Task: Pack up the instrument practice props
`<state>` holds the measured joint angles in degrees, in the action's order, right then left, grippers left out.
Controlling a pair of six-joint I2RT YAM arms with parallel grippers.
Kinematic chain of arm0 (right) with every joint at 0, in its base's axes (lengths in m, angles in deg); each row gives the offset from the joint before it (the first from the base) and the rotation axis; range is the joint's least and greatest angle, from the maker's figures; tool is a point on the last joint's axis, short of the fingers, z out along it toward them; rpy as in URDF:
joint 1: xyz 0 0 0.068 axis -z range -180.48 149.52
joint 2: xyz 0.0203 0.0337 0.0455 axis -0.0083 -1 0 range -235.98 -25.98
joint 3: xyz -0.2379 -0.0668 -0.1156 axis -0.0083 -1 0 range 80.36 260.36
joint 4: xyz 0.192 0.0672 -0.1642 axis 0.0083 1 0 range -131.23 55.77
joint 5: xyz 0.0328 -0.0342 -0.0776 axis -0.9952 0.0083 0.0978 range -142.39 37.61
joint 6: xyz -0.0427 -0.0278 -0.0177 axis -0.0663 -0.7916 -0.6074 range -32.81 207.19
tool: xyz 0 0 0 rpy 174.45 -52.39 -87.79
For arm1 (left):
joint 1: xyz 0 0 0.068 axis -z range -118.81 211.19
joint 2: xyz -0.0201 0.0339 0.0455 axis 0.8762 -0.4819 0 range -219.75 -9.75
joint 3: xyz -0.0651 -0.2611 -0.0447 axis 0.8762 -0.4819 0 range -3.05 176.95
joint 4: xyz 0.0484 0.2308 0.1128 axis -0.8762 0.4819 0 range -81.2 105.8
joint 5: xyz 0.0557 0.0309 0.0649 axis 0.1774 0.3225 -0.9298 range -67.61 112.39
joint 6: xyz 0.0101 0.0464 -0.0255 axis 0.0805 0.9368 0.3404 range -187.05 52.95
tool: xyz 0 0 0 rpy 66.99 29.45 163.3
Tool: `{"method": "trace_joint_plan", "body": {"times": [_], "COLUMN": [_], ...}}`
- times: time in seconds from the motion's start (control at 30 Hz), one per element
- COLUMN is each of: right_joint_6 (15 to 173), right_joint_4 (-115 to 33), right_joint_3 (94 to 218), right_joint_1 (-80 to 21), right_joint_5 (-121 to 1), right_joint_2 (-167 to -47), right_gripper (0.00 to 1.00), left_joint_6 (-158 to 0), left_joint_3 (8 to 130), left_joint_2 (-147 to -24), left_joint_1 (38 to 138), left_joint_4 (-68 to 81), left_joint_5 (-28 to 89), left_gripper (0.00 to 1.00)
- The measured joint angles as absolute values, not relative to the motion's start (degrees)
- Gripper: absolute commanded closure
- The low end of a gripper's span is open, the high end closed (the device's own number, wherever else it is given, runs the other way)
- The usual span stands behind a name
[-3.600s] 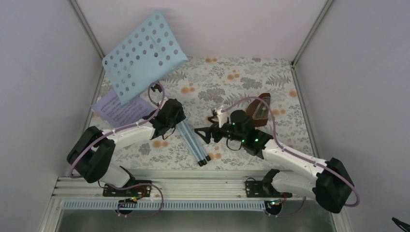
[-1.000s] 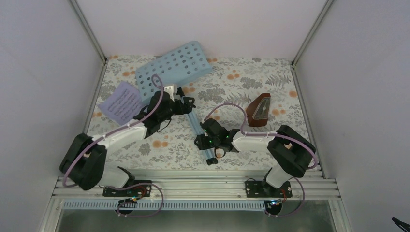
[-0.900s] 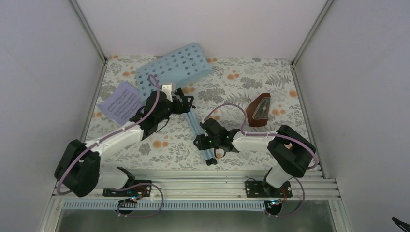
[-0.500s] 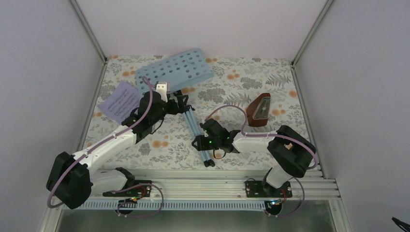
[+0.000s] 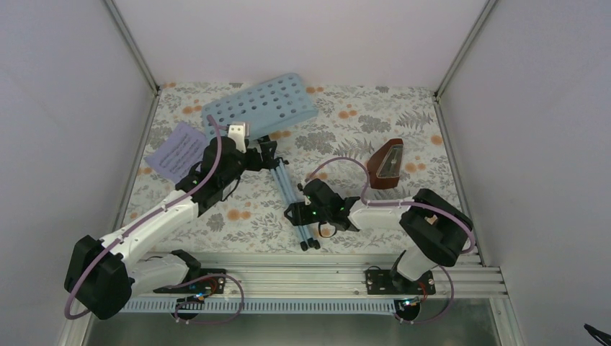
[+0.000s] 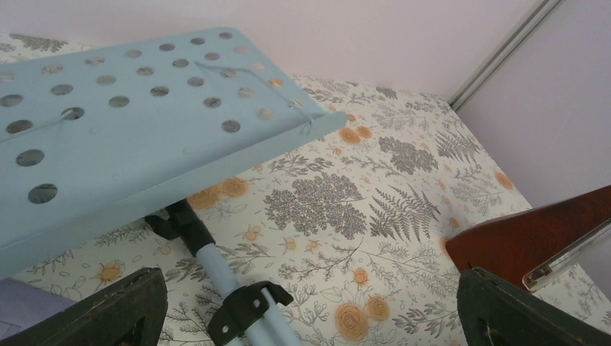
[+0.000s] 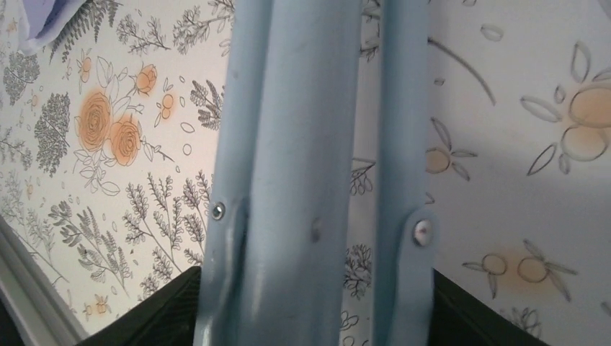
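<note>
The light-blue music stand lies on the table, its hole-dotted plate (image 5: pixel 259 101) (image 6: pixel 137 122) at the back left and its folded legs (image 5: pixel 292 194) (image 7: pixel 288 180) pointing to the front. My left gripper (image 5: pixel 264 153) (image 6: pixel 317 317) is open beside the stand's shaft and black collar (image 6: pixel 241 306), holding nothing. My right gripper (image 5: pixel 297 215) (image 7: pixel 313 317) straddles the folded legs with its jaws apart; floral cloth shows between the legs. The brown metronome (image 5: pixel 387 164) (image 6: pixel 533 238) stands upright at the right. Lilac sheet-music pages (image 5: pixel 179 151) lie at the left.
A floral cloth (image 5: pixel 346 130) covers the table, enclosed by white walls on three sides. A metal rail (image 5: pixel 288 277) with both arm bases runs along the front edge. The stand's black feet (image 5: pixel 310 245) lie close to that rail.
The plate has tipped down flatter at the back. My left arm has stretched out along the left side. My right gripper's jaws have narrowed around the legs, which slid slightly toward the front.
</note>
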<state>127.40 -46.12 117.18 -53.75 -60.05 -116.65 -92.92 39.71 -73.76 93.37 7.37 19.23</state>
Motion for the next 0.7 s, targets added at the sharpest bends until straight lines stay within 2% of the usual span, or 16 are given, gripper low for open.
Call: {"method": "trace_joint_plan", "body": {"times": [0.13,0.33,0.7], "right_joint_6": [124.88,122.59,115.36], "right_joint_4": [-47.95,-47.78,-38.34], "right_joint_3": [116.28,116.04,117.11], "right_joint_1": [-53.71,-53.67,-50.96], "right_joint_5": [-58.17,-55.87,-46.87], "right_joint_2": [-115.82,-114.14,-104.00], "right_gripper": [0.22,0.00,0.00], "left_joint_6": [-92.68,-92.00,-89.71], "left_joint_3": [39.93,40.00,41.64], "left_joint_2": [-73.73,-73.58,-73.12], "left_joint_1": [93.26,93.15,92.54], "left_joint_4": [7.61,7.83,9.77], "left_joint_5": [19.19,19.17,18.73], "left_gripper": [0.00,0.00,0.00]}}
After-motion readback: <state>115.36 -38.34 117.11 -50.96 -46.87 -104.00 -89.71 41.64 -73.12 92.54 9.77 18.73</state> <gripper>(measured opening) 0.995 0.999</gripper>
